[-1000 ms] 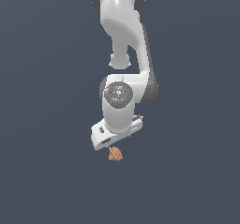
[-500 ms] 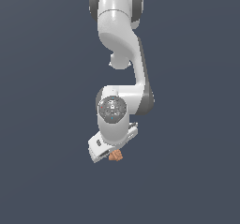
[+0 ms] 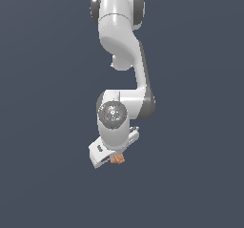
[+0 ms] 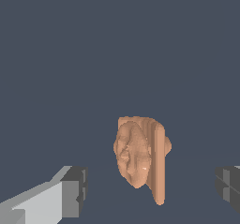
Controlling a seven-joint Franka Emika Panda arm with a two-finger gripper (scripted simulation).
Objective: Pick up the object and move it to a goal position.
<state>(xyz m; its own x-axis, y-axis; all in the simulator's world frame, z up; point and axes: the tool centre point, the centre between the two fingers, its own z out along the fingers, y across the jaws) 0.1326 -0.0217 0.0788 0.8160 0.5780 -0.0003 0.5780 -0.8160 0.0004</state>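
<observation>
In the wrist view, the near finger [image 4: 70,192] stands well to one side of the object [image 4: 139,155], with bare floor showing between pad and lump. Next comes the object itself, a lumpy orange-brown thing with one flat ridged edge, sitting roughly midway in the gap. Beyond it, the far finger [image 4: 228,188] shows only at the picture's edge, again clear of the lump. So the gripper [image 4: 150,190] is spread wide, nearly as far as it goes by the look of it, and grasps nothing; neither pad touches the object.

This spread makes sense as an approach: the jaws straddle the lump so a single closing stroke would meet it from both sides, and centring it keeps it from being nudged away by whichever pad arrives first.

In the exterior view the arm [image 3: 121,55] reaches down, and the object peeks out just under the gripper's tip, toward that view's right.
</observation>
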